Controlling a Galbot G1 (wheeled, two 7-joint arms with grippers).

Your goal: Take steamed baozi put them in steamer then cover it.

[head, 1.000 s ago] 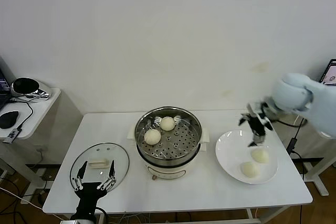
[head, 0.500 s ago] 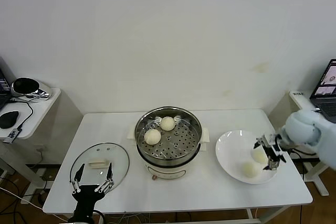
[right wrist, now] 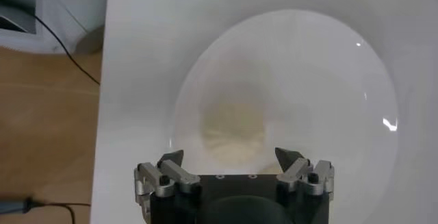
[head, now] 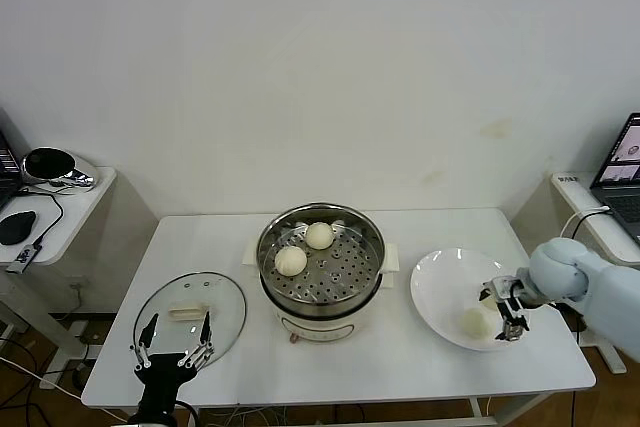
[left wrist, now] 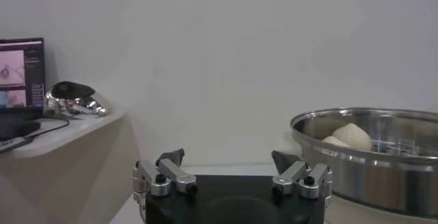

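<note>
The steamer (head: 320,277) stands mid-table with two baozi (head: 290,260) (head: 319,235) on its perforated tray; it also shows in the left wrist view (left wrist: 369,170). Two more baozi lie on the white plate (head: 438,282): one (head: 477,323) in plain sight, the other partly hidden by my right gripper (head: 507,309). My right gripper (right wrist: 230,158) is open, low over the plate (right wrist: 328,75), with a baozi (right wrist: 233,129) just ahead between its fingers. My left gripper (head: 170,345) is open and empty at the near edge of the glass lid (head: 190,312).
The lid with its cream handle lies flat at the front left. A side table (head: 60,202) with a mouse and a shiny object stands left of the table. A laptop (head: 622,162) sits on a stand at the right, with a cable near the plate.
My right gripper has come down from above the plate's far edge to low over the baozi at the plate's right side. My left gripper has drawn back slightly.
</note>
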